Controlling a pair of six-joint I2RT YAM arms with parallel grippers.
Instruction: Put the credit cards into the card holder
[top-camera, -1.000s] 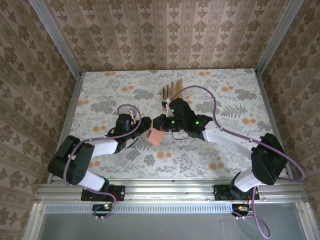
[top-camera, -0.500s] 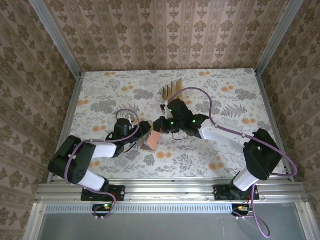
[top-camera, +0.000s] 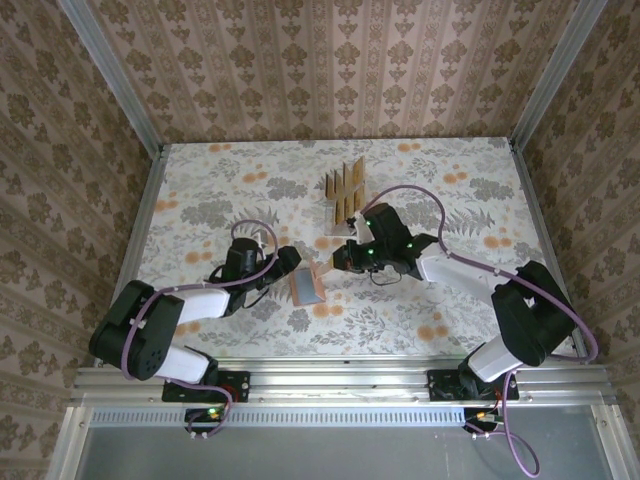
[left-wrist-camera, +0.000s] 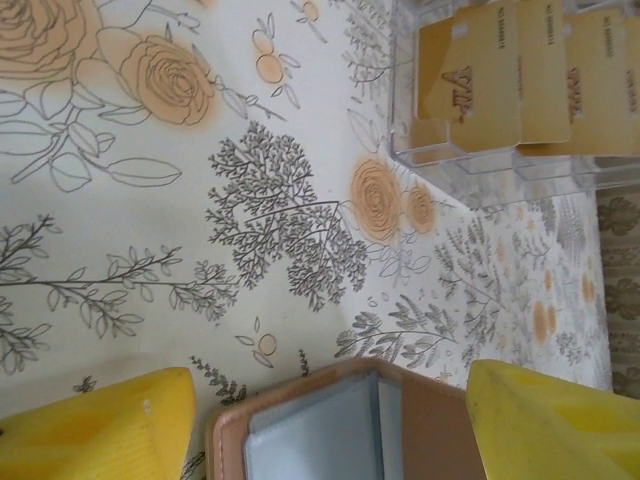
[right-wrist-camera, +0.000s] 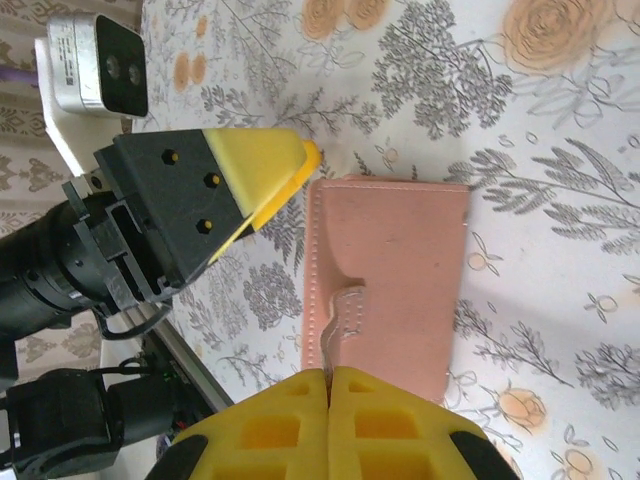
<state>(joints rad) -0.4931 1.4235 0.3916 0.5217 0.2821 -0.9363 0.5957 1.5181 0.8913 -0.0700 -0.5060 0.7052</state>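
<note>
The card holder (top-camera: 307, 287) lies open on the table between both arms, grey pockets up. My left gripper (top-camera: 288, 264) is open; in its wrist view the yellow fingers (left-wrist-camera: 100, 430) straddle the card holder (left-wrist-camera: 320, 430) without touching it. My right gripper (top-camera: 338, 260) is shut, its fingertips (right-wrist-camera: 300, 400) over the near edge of the card holder's (right-wrist-camera: 395, 270) salmon outside. I cannot tell whether they pinch the stitched tab (right-wrist-camera: 345, 310). Several tan credit cards (top-camera: 345, 185) stand upright at the back, also seen in the left wrist view (left-wrist-camera: 480, 70).
A clear plastic stand (left-wrist-camera: 470, 170) holds the cards at the back middle of the floral tablecloth (top-camera: 220, 190). Patterned walls close in three sides. The left gripper's black body (right-wrist-camera: 170, 200) sits close to the wallet's far edge.
The card holder has come down from between the grippers and now lies open on the table. My left gripper opened wider. My right gripper moved right, away from the left one.
</note>
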